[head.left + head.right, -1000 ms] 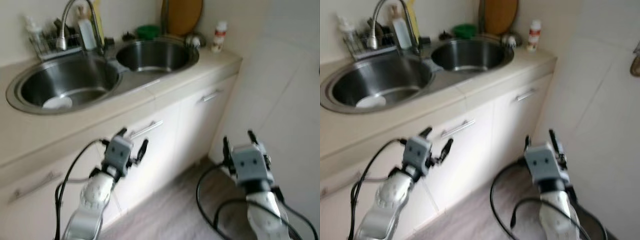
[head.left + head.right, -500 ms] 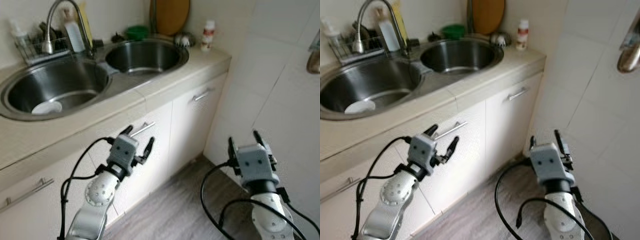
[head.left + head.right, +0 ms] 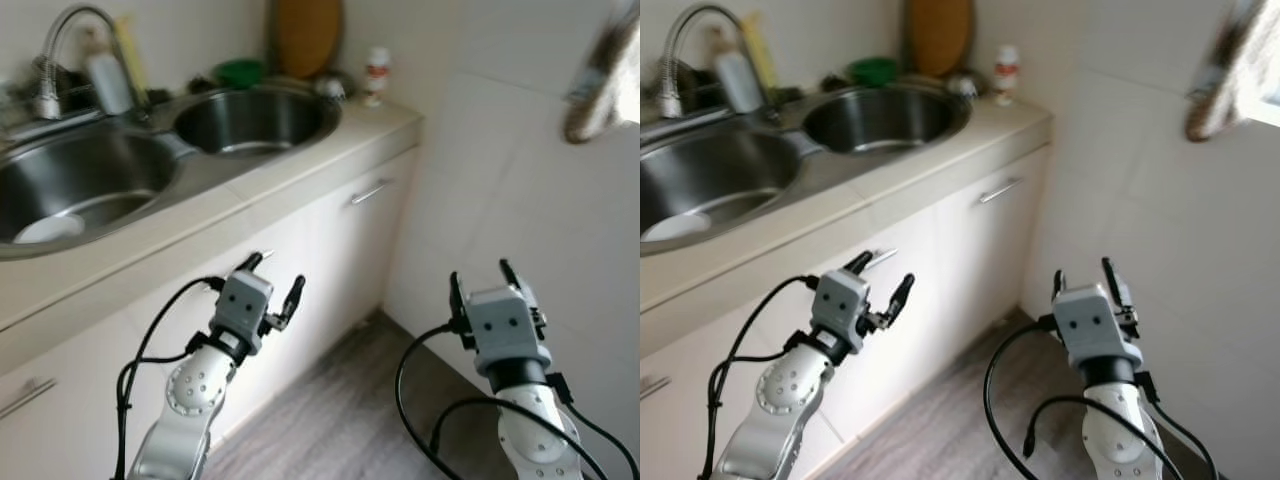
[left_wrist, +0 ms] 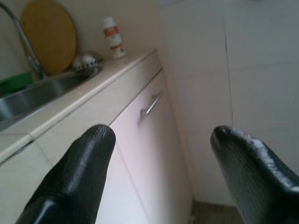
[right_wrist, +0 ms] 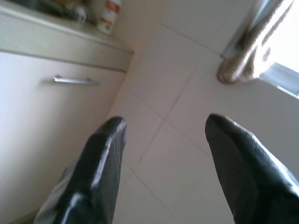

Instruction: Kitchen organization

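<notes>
A: Left gripper [image 3: 268, 290] spread, empty, low by the cabinet doors [image 3: 360, 240]. Right gripper [image 3: 484, 282] same, near the tiled wall [image 3: 520, 190].

B: Targets?

A: Up-left on the counter [image 3: 300, 160]: sinks [image 3: 250, 120], white bottle [image 3: 376, 76]. Left arm nearer.

The sink [image 3: 60, 190] runs off the frame's left edge, and the hanging cloth [image 3: 600, 80] (top right corner) is blurred and cropped.
</notes>
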